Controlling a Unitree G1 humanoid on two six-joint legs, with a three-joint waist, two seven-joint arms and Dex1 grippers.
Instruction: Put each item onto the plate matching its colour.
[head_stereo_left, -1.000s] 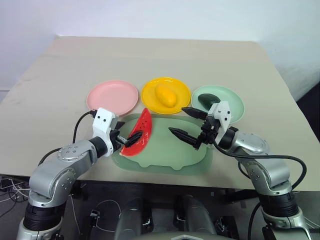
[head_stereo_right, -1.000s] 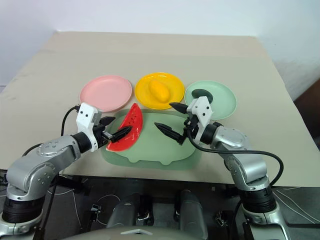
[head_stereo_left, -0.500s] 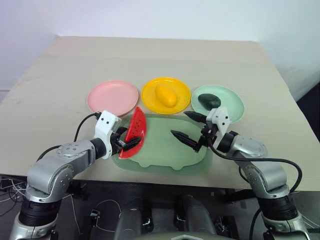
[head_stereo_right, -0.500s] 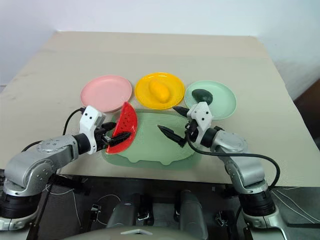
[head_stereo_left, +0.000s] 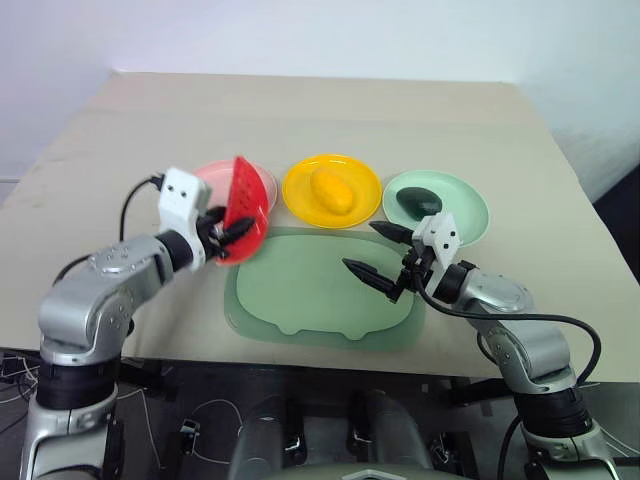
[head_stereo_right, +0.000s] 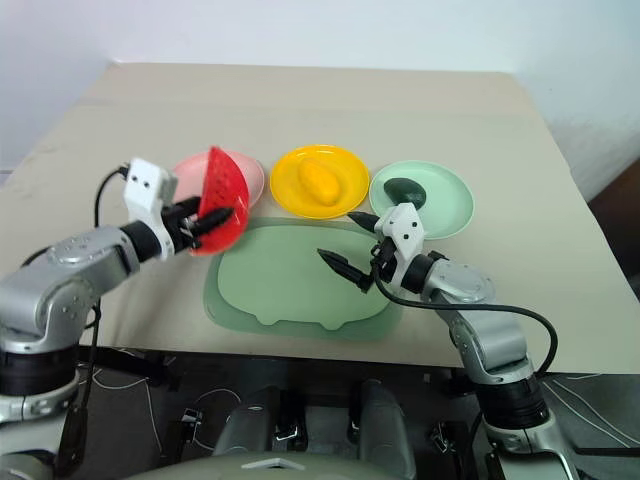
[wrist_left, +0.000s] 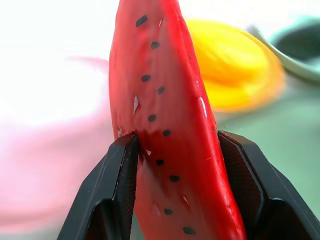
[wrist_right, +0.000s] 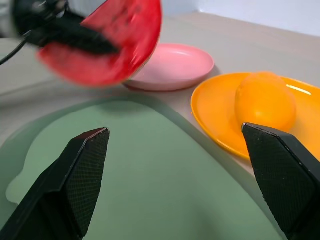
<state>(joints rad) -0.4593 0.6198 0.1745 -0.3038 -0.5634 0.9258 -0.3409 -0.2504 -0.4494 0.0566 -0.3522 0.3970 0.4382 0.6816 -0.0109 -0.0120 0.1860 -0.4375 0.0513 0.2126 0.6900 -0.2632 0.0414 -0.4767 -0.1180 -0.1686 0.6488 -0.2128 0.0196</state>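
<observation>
Watermelon wedge is the last piece left to sort, and it's up in the air right now, pinched flat between the two black fingers of the left gripper. Using the pink plate as the reference: the wedge hangs over that plate's near edge, on the side facing the yellow plate, standing on edge with its red seeded face showing. It doesn't look like it's touching the plate yet.

The other two look sorted already. The mango sits on the yellow plate, right next door to the pink plate, and the avocado lies on the mint green plate, one more plate along on the far side of the yellow one. The big pale-green tray, just in front of the pink plate, has nothing lying on it.

The right gripper floats over the tray with its fingers spread wide and nothing between them.

So I'd call it two of three done. My guess is all that's left is lowering the wedge onto the pink plate and letting go.
</observation>
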